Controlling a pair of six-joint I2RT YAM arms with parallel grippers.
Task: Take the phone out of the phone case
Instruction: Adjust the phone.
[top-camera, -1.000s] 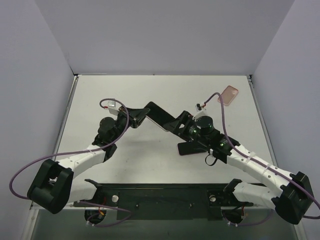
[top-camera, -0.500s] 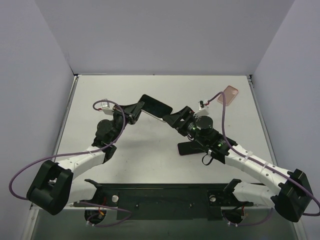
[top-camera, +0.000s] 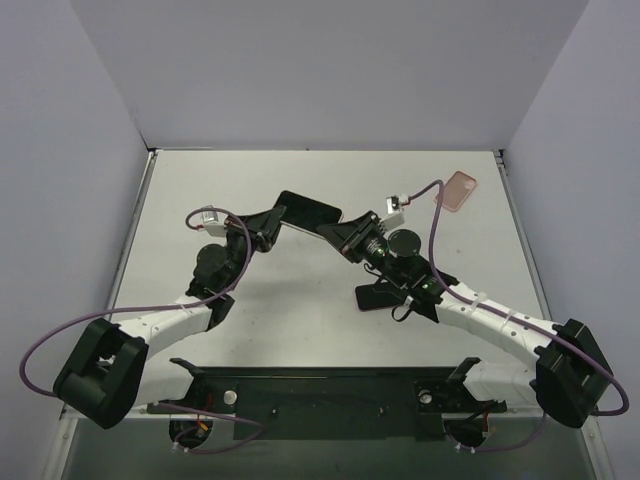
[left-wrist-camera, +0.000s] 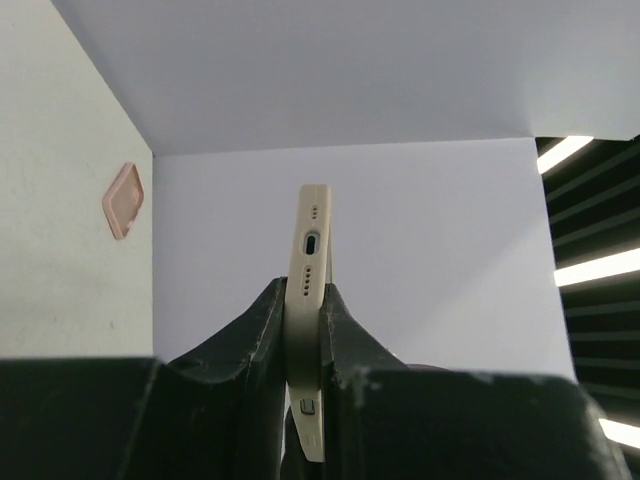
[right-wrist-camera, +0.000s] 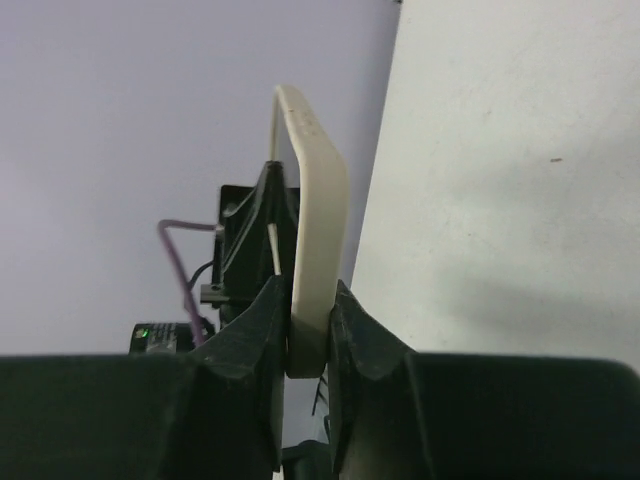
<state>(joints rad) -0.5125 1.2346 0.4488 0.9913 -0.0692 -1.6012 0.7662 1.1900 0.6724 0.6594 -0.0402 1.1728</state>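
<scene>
Above white table, phone in left gripper and right gripper

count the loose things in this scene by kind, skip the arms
cased phone, held in the air: 1
empty pink case: 1
dark flat item lying near centre, kind unclear: 1
total: 3

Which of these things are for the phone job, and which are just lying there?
For the job:
- phone in its cream case
- left hand, clamped on it
- right hand, clamped on it too

Just lying about:
- pink case, at the far right corner of the table, nothing touching it
</scene>
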